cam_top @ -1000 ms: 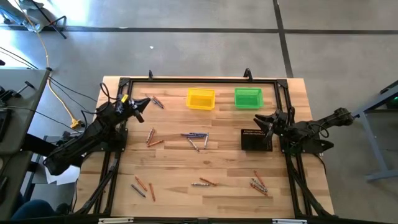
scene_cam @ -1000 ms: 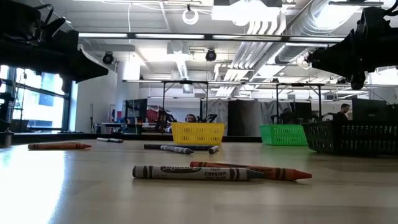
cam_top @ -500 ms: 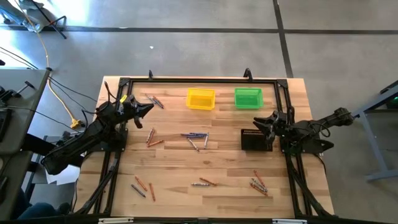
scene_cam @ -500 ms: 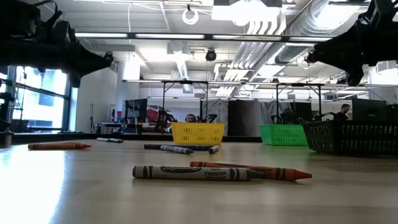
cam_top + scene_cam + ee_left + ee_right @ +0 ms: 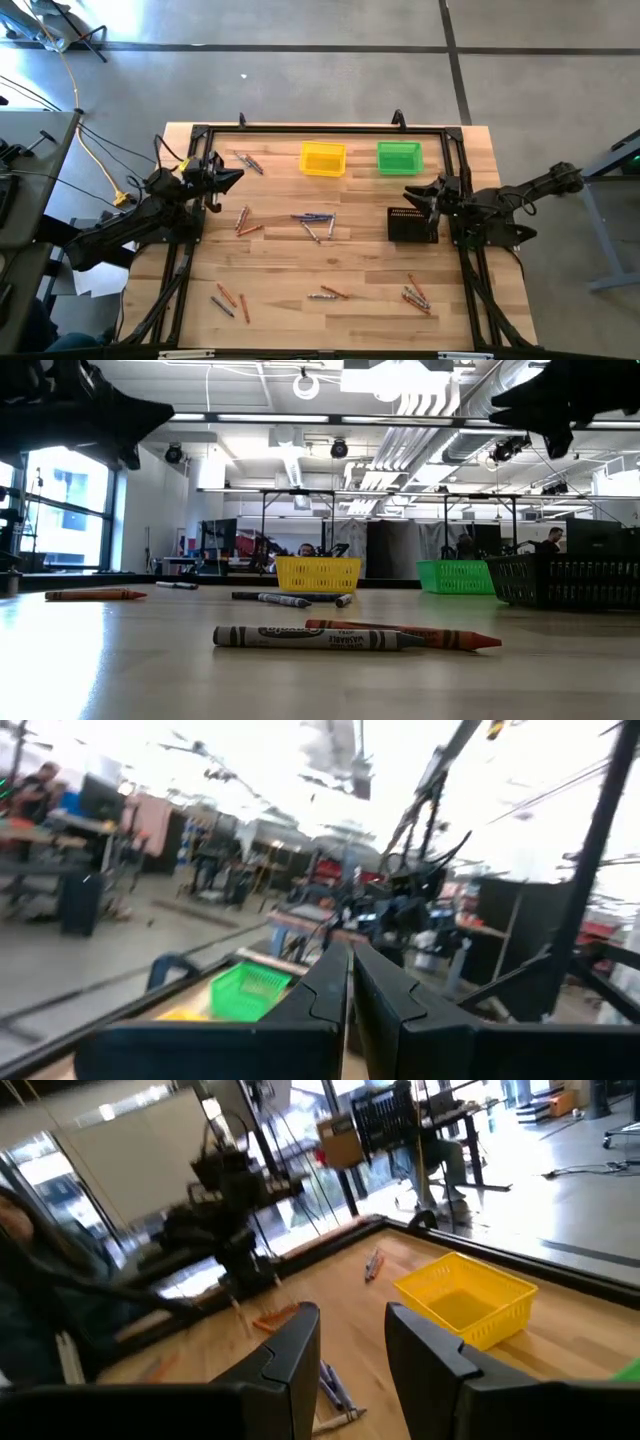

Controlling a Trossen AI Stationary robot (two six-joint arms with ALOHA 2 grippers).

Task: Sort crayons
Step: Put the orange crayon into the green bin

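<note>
Both arms have drawn up since the earlier frames: the left one has risen and the right one has lifted, its elbow swung outward.

On the wooden table [image 5: 350,320] nothing looks sorted: the yellow bin [image 5: 323,158] and green bin [image 5: 400,157] at the far edge appear empty, and beside the green one, nearer the right arm, sits the black ribbed tray [image 5: 411,226]. I judge the job to be at its start, with no pick under way. The left gripper [image 5: 232,176] hangs above the far left corner, fingers pressed together and holding nothing. The right gripper [image 5: 412,196] hovers over the black tray, fingers apart with an empty gap between them.

A next move would call for one arm to descend over a single stick, fingers spread across its width, well clear of its neighbours.

The crayons [image 5: 312,222] lie flat in loose clusters: a mixed bunch mid-table, a few by the left gripper, and others along the near edge at left, centre and right. They are thin paper-wrapped sticks in orange-brown and grey-blue. In the low view a grey crayon [image 5: 310,637] lies touching an orange crayon [image 5: 440,635].
</note>
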